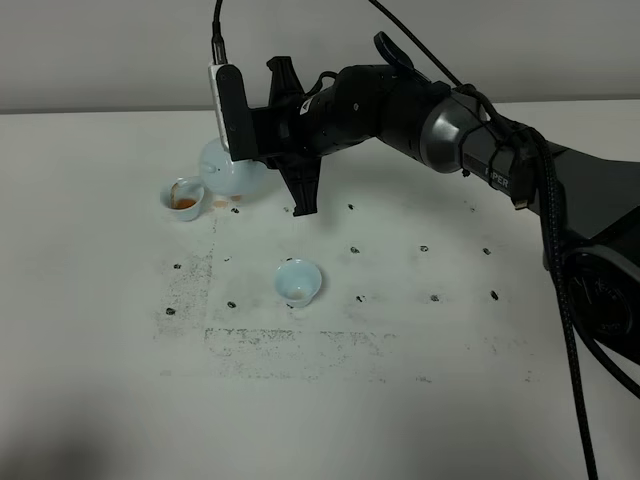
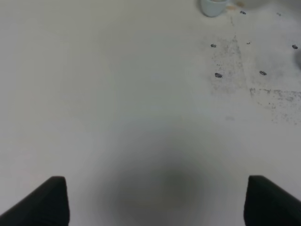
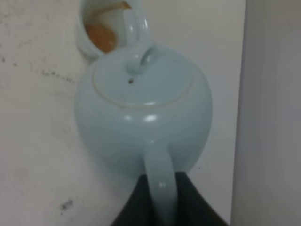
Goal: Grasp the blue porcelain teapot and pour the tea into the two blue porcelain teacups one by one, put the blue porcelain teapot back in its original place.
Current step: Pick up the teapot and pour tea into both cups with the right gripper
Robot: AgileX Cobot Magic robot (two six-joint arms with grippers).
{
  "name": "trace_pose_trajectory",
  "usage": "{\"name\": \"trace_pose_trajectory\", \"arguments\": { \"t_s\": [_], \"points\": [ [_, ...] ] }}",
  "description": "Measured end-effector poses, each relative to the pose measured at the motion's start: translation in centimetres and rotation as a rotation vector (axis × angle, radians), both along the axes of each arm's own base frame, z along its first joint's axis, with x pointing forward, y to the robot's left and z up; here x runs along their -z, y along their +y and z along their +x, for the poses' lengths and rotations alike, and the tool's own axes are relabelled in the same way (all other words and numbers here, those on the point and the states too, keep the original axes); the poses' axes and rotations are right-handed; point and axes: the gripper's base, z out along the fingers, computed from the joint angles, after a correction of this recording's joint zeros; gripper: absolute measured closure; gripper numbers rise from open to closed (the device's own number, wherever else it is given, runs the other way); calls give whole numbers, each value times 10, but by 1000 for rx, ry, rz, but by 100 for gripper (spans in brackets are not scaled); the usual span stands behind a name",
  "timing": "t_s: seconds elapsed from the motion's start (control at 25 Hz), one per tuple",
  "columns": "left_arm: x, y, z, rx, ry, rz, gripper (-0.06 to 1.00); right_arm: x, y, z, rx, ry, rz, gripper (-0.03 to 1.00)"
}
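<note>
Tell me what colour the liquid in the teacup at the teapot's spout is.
Orange-brown tea; the right wrist view shows it best.

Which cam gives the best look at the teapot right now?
Right wrist. The blue porcelain teapot fills it: lid, knob, and handle in the right gripper, spout over a teacup holding tea. Exterior high shows only part of its body behind the right arm. Left wrist shows no clear teapot.

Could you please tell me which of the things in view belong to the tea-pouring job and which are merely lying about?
Job: blue teapot, held by its handle in the right gripper; far teacup, holding tea; near teacup, empty.
Just there: dark specks on the table; black cable.
</note>
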Motion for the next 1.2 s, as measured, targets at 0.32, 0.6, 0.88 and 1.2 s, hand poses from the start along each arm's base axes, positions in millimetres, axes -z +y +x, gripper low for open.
{"name": "trace_pose_trajectory", "arguments": {
  "t_s": [0.32, 0.6, 0.88, 1.2],
  "points": [
    [0, 0, 0, 0, 0, 0, 22, -1, 0, 1, 6, -13, 3, 93],
    [0, 0, 0, 0, 0, 0, 22, 0, -1, 2, 12, -18, -11, 93],
    [0, 0, 0, 0, 0, 0, 22, 0, -1, 2, 14, -19, -13, 93],
    [0, 0, 0, 0, 0, 0, 22, 0, -2, 2, 15, -20, -16, 93]
  ]
}}
